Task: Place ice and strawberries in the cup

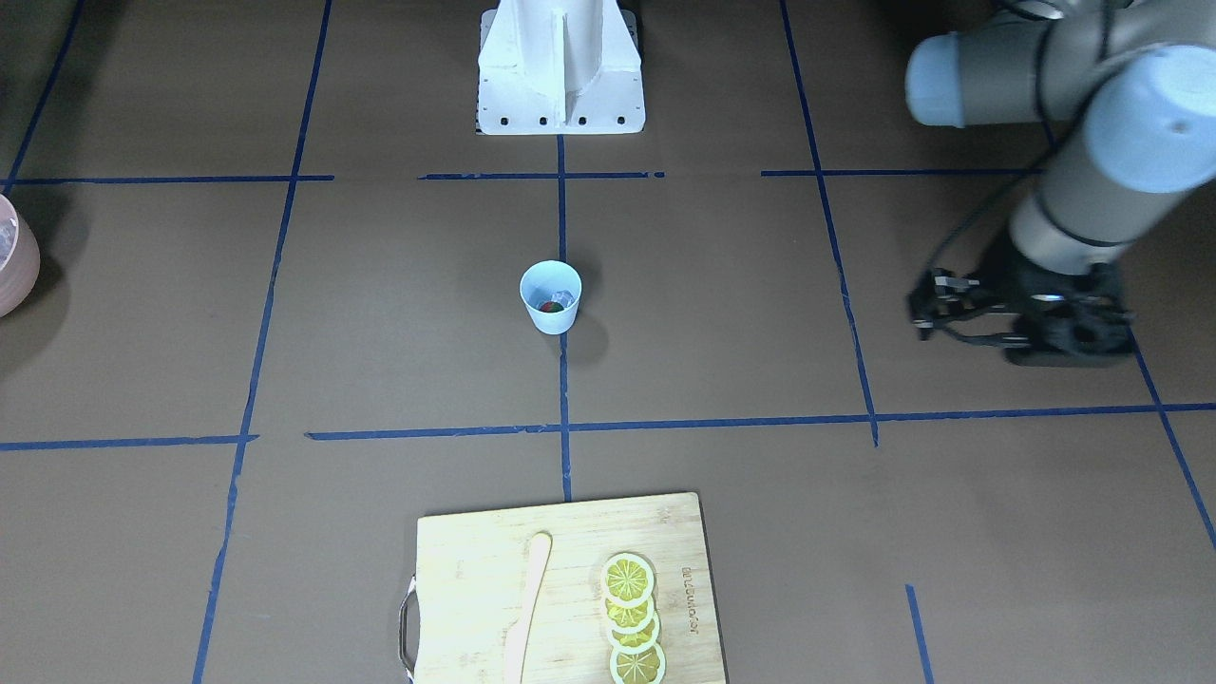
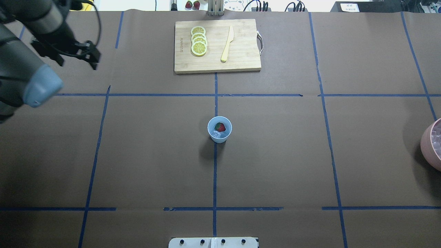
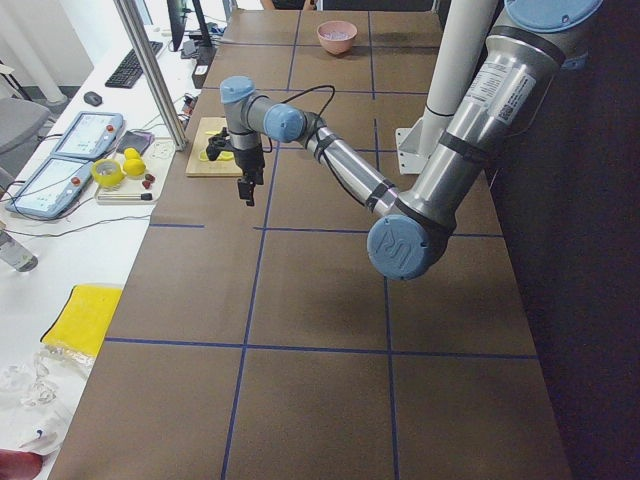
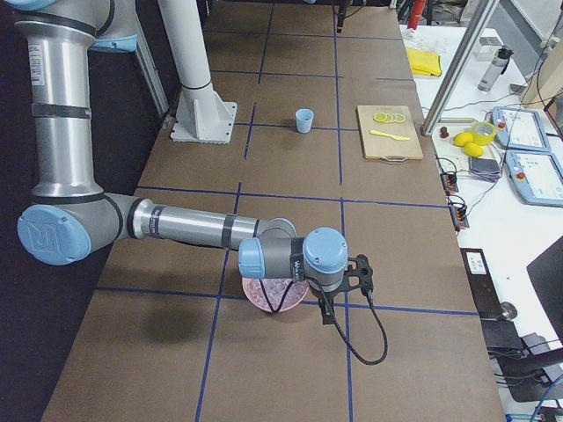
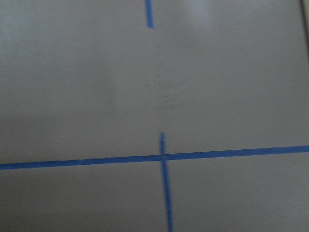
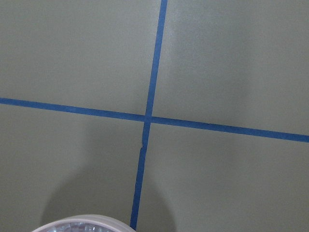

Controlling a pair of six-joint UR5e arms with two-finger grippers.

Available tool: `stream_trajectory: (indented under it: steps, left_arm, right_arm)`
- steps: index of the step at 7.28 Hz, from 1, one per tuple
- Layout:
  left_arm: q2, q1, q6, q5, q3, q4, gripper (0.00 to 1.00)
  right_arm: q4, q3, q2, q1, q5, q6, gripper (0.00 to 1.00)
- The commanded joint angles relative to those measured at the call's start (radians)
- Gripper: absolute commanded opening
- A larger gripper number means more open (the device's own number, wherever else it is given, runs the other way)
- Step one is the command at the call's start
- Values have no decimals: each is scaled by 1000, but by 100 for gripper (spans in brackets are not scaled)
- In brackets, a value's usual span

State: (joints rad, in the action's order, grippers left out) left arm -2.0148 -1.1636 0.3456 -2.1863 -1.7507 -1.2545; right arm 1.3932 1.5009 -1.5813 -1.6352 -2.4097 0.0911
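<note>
- Cup [image 2: 220, 140] stands upright in the middle of the table [image 2: 155, 155], on a blue tape line. It is well apart from both grippers.
- The left gripper [image 1: 923, 313] hangs over the left side of the table. Its two fingers are spread apart and nothing is between them.
- The right gripper [image 4: 328, 308] hangs just beside the pink bowl [image 2: 429, 151] at the right end of the table. Its fingers are apart.
- One red strawberry [image 2: 219, 127] with a dark top lies inside the cup.
- A bit of clear ice [image 2: 216, 135] sits in the cup too, just beside the strawberry.
- More clear cubes lie in the pink bowl.
- A wooden board [image 2: 241, 62] lies at the far side of the table. On it are four lemon slices [image 2: 199, 44] in a row, each one partly on the next.
- A pale knife [image 2: 227, 44] lies near the lemon slices.
</note>
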Motion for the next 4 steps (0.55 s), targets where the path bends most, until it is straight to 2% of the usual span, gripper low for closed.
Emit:
stream_trajectory:
  steps: [1, 3, 4]
  left_arm:
    - [108, -169, -280, -126, 34, 14, 100]
    - [224, -292, -439, -135, 71, 9, 100]
    - [276, -327, -482, -179, 85, 1, 100]
  right_arm:
    - [-3, 1, 1, 0, -2, -1, 99]
    - [-5, 4, 4, 0, -3, -2, 99]
    - [-5, 1, 4, 0, -3, -1, 99]
